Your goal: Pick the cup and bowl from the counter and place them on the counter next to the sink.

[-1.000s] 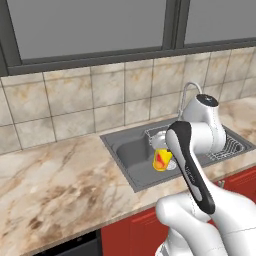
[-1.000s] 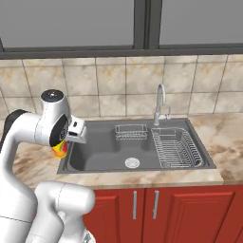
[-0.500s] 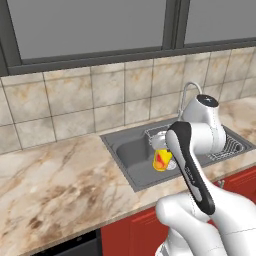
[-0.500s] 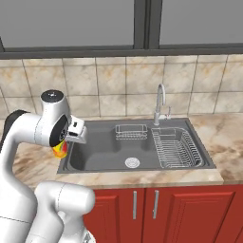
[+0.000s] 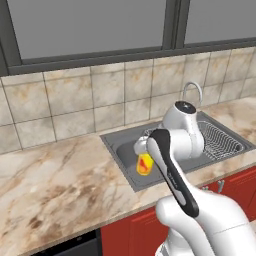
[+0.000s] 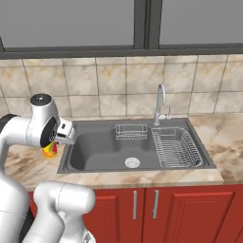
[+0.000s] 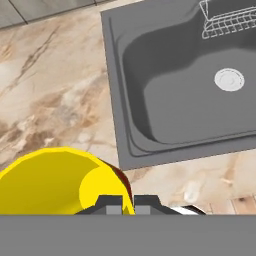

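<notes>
Cup (image 7: 55,182) in closed pincer (image 7: 121,204) beside sink (image 7: 185,85)

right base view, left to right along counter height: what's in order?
cup held in the shut gripper → sink basin with drain → small wire basket → faucet → dish rack → bare counter at the right.

Gripper (image 7: 122,204) closed, arm bent low

Cup (image 6: 49,151) under hand (image 6: 56,142), beside sink (image 6: 95,154)
</notes>
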You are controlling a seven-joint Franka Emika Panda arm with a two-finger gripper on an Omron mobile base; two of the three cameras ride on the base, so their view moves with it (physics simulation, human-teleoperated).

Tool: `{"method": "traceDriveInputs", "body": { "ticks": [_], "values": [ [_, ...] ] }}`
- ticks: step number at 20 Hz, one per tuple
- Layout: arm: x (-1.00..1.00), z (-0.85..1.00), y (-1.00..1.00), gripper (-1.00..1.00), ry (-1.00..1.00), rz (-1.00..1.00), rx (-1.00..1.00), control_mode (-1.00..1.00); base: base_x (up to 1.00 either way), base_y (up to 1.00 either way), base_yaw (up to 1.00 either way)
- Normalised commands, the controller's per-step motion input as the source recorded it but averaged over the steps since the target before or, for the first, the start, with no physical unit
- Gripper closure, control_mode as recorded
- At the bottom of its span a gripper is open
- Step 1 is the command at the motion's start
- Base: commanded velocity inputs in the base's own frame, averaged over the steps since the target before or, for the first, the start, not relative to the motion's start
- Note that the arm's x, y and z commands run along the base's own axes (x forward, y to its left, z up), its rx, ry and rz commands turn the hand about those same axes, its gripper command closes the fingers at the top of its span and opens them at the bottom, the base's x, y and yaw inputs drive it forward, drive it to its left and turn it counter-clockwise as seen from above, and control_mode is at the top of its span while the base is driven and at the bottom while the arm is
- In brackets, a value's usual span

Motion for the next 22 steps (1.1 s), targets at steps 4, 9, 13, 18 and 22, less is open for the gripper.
{"method": "traceDriveInputs", "body": {
  "ticks": [4, 9, 13, 18, 22],
  "values": [
    [0.29, -0.42, 0.64, 1.00, 0.00, 0.00, 0.00, -1.00, 0.00, 0.00, 0.00],
    [0.25, -0.43, 0.15, 1.00, -0.03, 0.00, 0.00, -1.00, 0.00, 0.00, 0.00],
    [0.18, -0.39, 0.16, 1.00, 0.00, 0.00, 0.00, -1.00, 0.00, 0.00, 0.00],
    [0.09, -0.37, 0.36, 1.00, 0.00, 0.00, 0.00, -1.00, 0.00, 0.00, 0.00],
    [0.03, -0.34, 0.45, 1.00, 0.01, 0.00, 0.00, -1.00, 0.00, 0.00, 0.00]
  ]
}}
